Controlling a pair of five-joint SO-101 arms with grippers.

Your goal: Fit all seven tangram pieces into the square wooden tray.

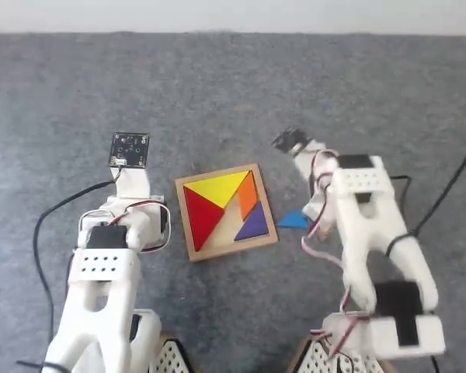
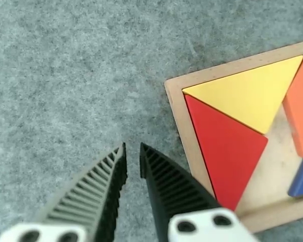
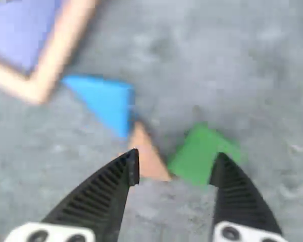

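Note:
The square wooden tray [image 1: 233, 248] lies mid-table and holds a yellow triangle [image 1: 217, 186], a red triangle [image 1: 199, 218], an orange piece [image 1: 248, 196] and a purple triangle [image 1: 254, 225]. A blue triangle [image 1: 295, 220] rests on the carpet just right of the tray. My right gripper [image 3: 177, 155] hangs open over a green piece [image 3: 203, 152] and a tan piece [image 3: 149, 159], with the blue triangle [image 3: 103, 101] and the tray corner [image 3: 43, 75] just beyond. My left gripper [image 2: 133, 147] is slightly open and holds nothing, above bare carpet beside the tray's rim [image 2: 179, 121].
Grey carpet covers the table. The left arm [image 1: 109, 264] stands left of the tray and the right arm [image 1: 365, 233] stands right of it. Bare wood [image 2: 278, 166] shows in the tray's middle between the red triangle [image 2: 222, 151] and the orange piece [image 2: 300, 116].

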